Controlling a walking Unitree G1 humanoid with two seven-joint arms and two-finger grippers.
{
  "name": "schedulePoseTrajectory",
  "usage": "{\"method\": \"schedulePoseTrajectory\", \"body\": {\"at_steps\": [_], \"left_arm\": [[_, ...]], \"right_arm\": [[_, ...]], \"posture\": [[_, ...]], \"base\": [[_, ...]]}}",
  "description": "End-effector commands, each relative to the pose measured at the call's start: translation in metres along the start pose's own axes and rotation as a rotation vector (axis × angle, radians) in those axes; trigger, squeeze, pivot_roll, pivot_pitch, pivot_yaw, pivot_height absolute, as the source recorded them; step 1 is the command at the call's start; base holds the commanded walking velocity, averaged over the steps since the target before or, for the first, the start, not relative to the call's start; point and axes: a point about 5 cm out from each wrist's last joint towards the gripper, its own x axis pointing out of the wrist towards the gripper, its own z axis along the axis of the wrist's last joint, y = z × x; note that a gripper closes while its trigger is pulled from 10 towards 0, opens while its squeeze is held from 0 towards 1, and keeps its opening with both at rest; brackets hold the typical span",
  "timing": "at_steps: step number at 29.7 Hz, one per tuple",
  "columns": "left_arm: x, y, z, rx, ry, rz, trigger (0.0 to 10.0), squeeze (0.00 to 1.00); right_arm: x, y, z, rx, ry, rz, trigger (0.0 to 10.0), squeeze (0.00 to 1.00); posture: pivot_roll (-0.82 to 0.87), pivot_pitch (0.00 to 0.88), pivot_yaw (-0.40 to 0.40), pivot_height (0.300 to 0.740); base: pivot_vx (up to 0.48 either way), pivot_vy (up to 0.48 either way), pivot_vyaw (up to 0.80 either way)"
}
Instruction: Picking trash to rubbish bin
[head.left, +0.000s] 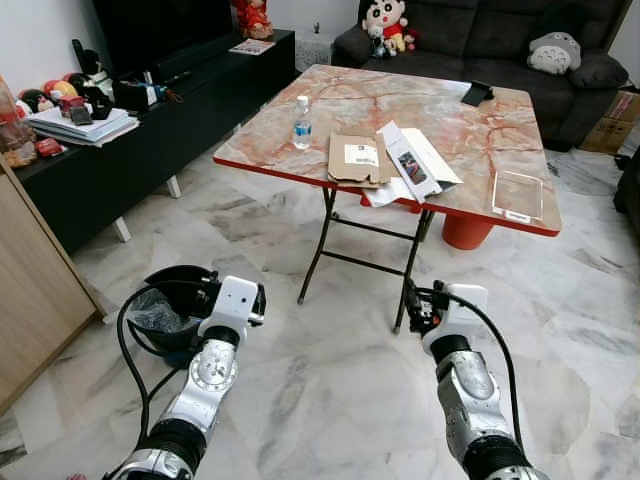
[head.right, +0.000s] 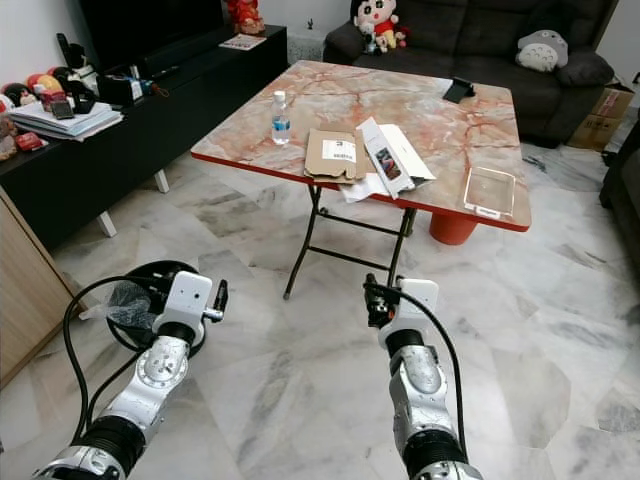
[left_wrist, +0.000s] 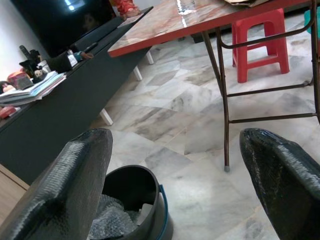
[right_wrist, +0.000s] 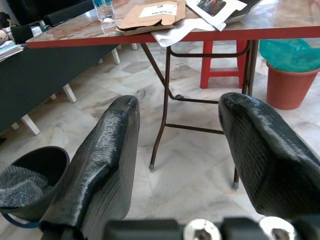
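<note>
**Trash waits on the worktop, both grippers empty**

The left gripper (left_wrist: 175, 165) and right gripper (right_wrist: 175, 150) are held wide apart, at about table height. The flattened brown cardboard box (head.left: 356, 158) lies at the red-edged marble worktop (head.left: 470, 120) near edge. It is best approached squarely, clear of the folding legs; the black round rubbish bin (head.left: 168, 300) stands near the left gripper.

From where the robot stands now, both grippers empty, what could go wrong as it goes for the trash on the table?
1. The water bottle stands upright beside the flattened cardboard; reaching for the cardboard could tip it.
2. Papers overhang the table edge, and a nudge may drop them on the floor.
3. The black bin sits on the floor below the open left gripper; stepping forward could knock it over. The right gripper is open too.
</note>
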Motion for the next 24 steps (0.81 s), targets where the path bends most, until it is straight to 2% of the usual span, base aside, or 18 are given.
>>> {"method": "schedulePoseTrajectory", "body": {"at_steps": [1, 7, 12, 24], "left_arm": [[0.0038, 0.0005, 0.0047, 0.003, -0.004, 0.013, 10.0, 0.0], [0.0045, 0.0015, 0.0062, -0.004, 0.0, 0.039, 10.0, 0.0], [0.0037, 0.0004, 0.005, -0.006, 0.006, 0.042, 10.0, 0.0], [0.0052, -0.0043, 0.0072, -0.014, 0.004, 0.04, 10.0, 0.0]], "right_arm": [[0.005, 0.0029, 0.0057, 0.009, -0.013, 0.004, 10.0, 0.0], [0.0107, 0.01, 0.0109, 0.013, -0.021, 0.034, 10.0, 0.0], [0.0126, 0.0095, 0.0141, 0.005, -0.028, 0.034, 10.0, 0.0], [0.0129, 0.0087, 0.0155, 0.009, -0.03, 0.043, 10.0, 0.0]], "posture": [[0.11, 0.0, -0.044, 0.74], [0.12, 0.0, -0.061, 0.74], [0.11, 0.0, -0.066, 0.74], [0.1, 0.0, -0.081, 0.74]], "base": [[0.0, 0.0, 0.0], [0.087, 0.0, 0.0], [0.268, 0.0, -0.65], [0.269, 0.0, -0.03]]}}
